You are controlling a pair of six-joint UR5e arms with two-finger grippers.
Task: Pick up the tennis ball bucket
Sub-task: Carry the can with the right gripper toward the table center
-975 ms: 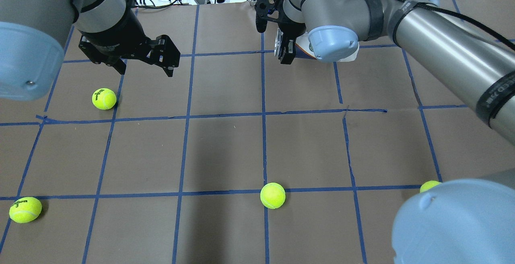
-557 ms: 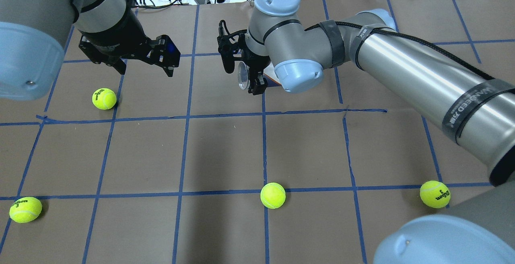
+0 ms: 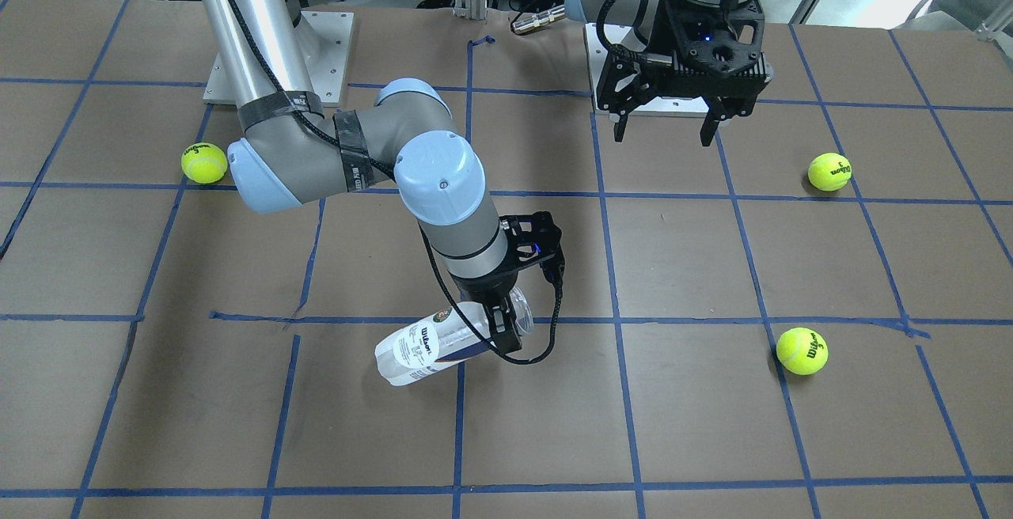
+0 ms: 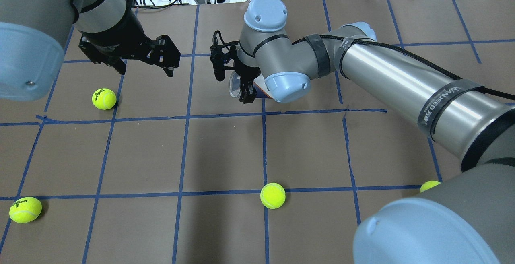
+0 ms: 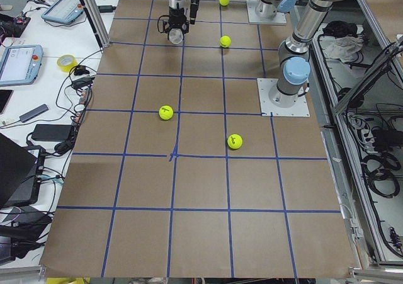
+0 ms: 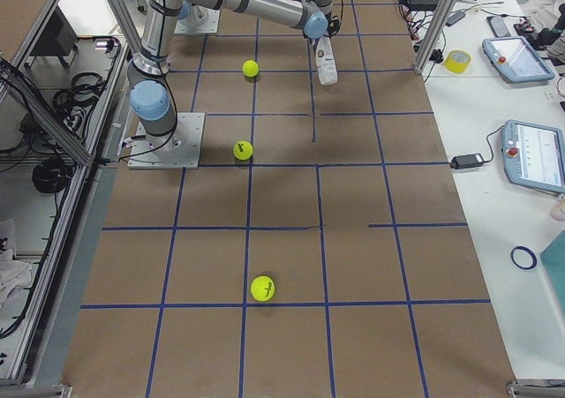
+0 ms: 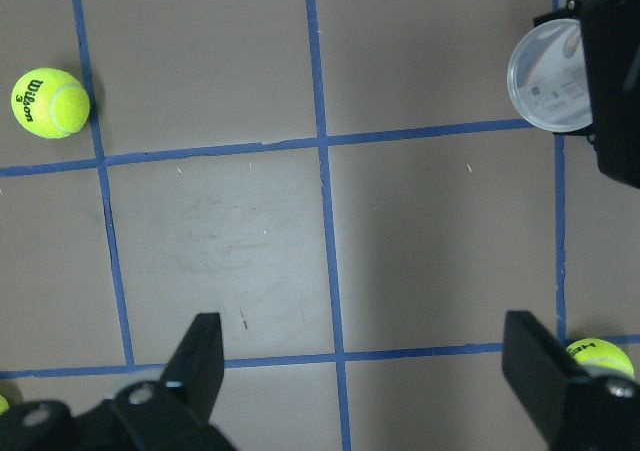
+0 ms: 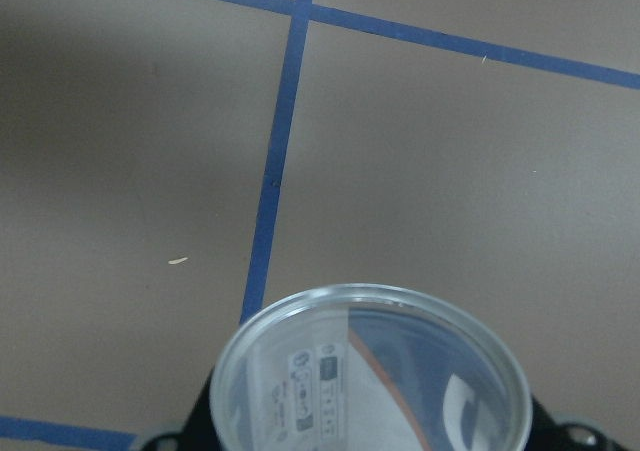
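One bench (image 3: 712, 424), brown w/ blue tape grid, carries everything.

Arms: right arm (image 3: 435, 179) reaches to approx. bench centre. Left arm (image 4: 96, 6) hangs back on its own side.

Tennis ball bucket (image 3: 419, 349): clear can, white Wilson label, held in the right tool (image 3: 504, 335) near bench centre. Long axis: in the front-facing view it runs from the tool down and to the left. The overhead and left wrist views see its round end almost face-on, so I judge it tilted, gripped end high. I cannot tell whether the far end touches the bench.

Right tool: pinching the bucket close to its end toward the left arm, so most of the length sticks out beyond the tool.

Left tool (image 3: 662, 138): fingers spread, nothing between them, above the bench and well apart from the bucket.

Nearer arm: right, already on the bucket. I judge the next move to be setting the bucket down on the bench. The off-centre grip may let the free end swing down.

Four tennis balls (image 4: 272, 195) lie scattered, none near the bucket.
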